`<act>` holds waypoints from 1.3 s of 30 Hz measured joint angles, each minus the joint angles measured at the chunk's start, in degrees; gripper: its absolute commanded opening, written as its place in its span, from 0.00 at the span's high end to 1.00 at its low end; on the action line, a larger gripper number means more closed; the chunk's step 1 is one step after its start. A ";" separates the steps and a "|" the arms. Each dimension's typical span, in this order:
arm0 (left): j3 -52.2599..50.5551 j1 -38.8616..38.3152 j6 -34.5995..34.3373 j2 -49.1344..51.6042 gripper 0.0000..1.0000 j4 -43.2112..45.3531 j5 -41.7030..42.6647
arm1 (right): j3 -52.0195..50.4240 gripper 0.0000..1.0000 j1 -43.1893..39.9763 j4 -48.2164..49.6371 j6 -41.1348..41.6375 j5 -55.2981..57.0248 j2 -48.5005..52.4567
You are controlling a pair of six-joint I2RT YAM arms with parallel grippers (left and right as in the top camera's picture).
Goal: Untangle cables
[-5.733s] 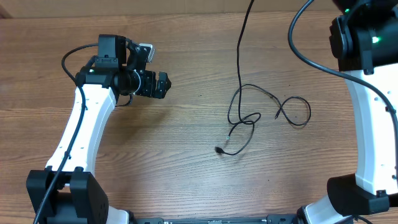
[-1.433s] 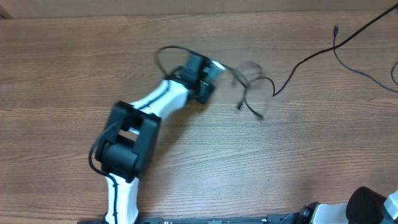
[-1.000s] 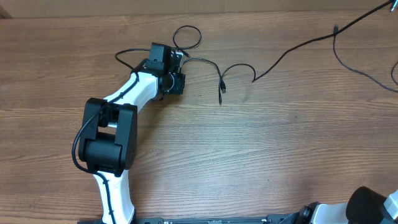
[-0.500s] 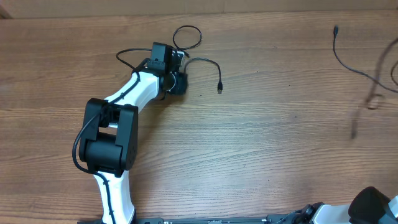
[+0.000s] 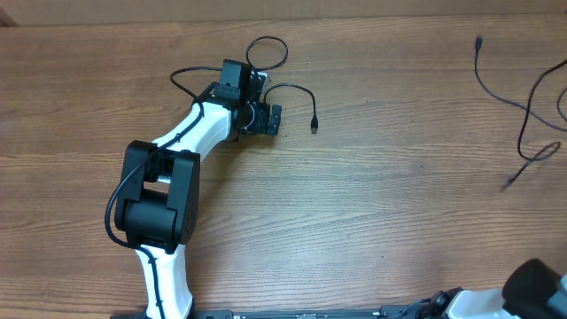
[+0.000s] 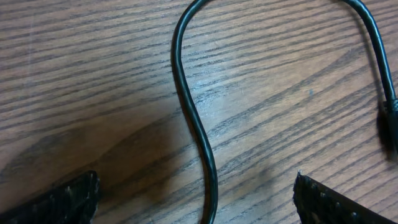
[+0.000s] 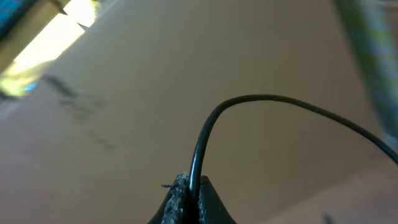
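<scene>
My left pincer (image 5: 273, 120) stands spread over the short cable (image 6: 205, 146) lying loose on the counter (image 5: 354, 221), my right pincer (image 7: 186, 193) pinches the other cable (image 7: 249, 97) well apart, so I judge them separated and need only lay that one down.

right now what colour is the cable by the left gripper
Black. The cable shows best in the left wrist view, against the brown wood.
</scene>
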 measured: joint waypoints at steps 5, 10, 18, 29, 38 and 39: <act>0.00 0.00 0.00 0.00 0.00 0.00 0.00 | 0.00 0.96 0.02 -4.90 -6.93 5.73 5.11; 0.00 0.00 0.00 0.00 0.01 0.00 0.02 | -0.02 0.96 0.02 -10.82 -13.92 14.80 11.21; 0.00 0.00 0.00 0.00 0.00 0.00 0.02 | -0.07 0.96 0.00 -16.90 -18.78 31.01 18.23; 0.00 0.00 0.00 0.00 0.00 0.00 0.00 | -0.07 0.44 -0.33 -20.13 -20.13 43.23 28.74; 0.00 0.00 0.00 0.00 0.00 0.00 0.00 | -0.07 0.16 -2.58 -20.85 -20.20 41.79 29.16; 0.00 0.00 0.00 0.00 0.00 0.00 0.00 | -0.07 0.16 -2.64 -21.00 -20.39 40.57 29.16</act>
